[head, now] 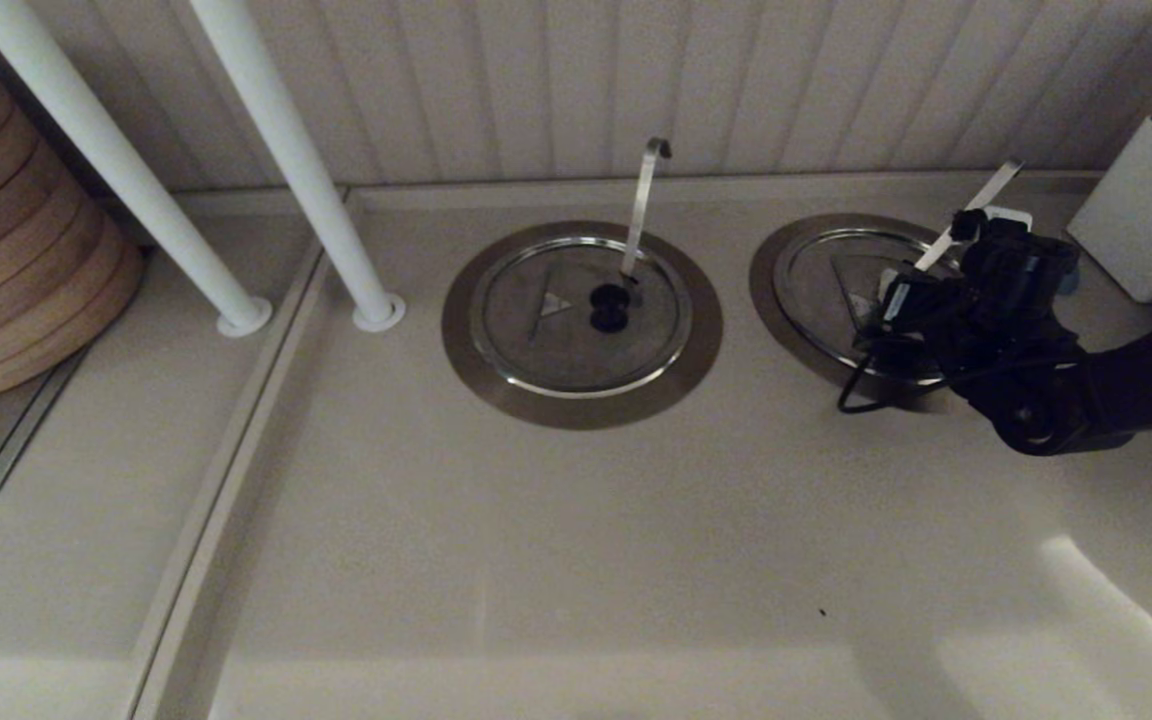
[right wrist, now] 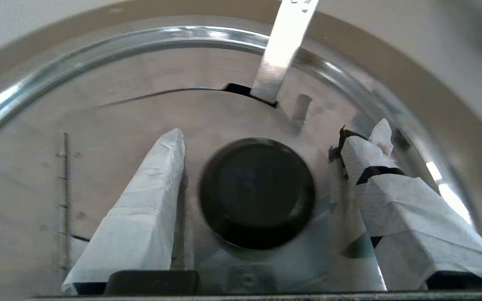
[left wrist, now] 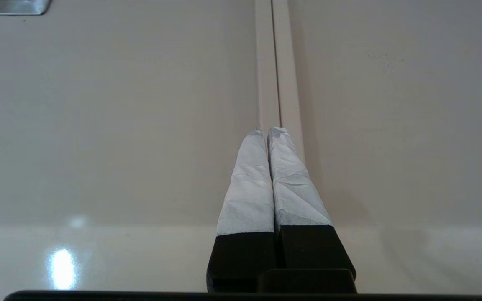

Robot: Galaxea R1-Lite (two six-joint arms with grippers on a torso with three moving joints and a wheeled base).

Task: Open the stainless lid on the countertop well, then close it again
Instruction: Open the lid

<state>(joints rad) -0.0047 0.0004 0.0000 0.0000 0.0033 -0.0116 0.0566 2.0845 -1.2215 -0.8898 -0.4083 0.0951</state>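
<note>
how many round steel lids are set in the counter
2. The stainless lid with the slanting ladle handle sits at the right, under the right gripper; the twin lid with the hooked handle sits mid-counter. None seem hidden.

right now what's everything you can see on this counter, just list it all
stainless lid: 1, brushed steel, black knob, seated on the right-hand well
countertop well: 1, dull steel collar, right of centre
slanting ladle handle: 1, steel, through the lid's slot
twin lid: 1, steel, black double knob, centre, in its own collar
hooked ladle handle: 1, steel, upright
white poles: 2, rear left
bamboo steamer stack: 1, tan, far left
white container: 1, far right
right tool: open, fingers either side of the knob
left tool: shut, over bare counter
</note>
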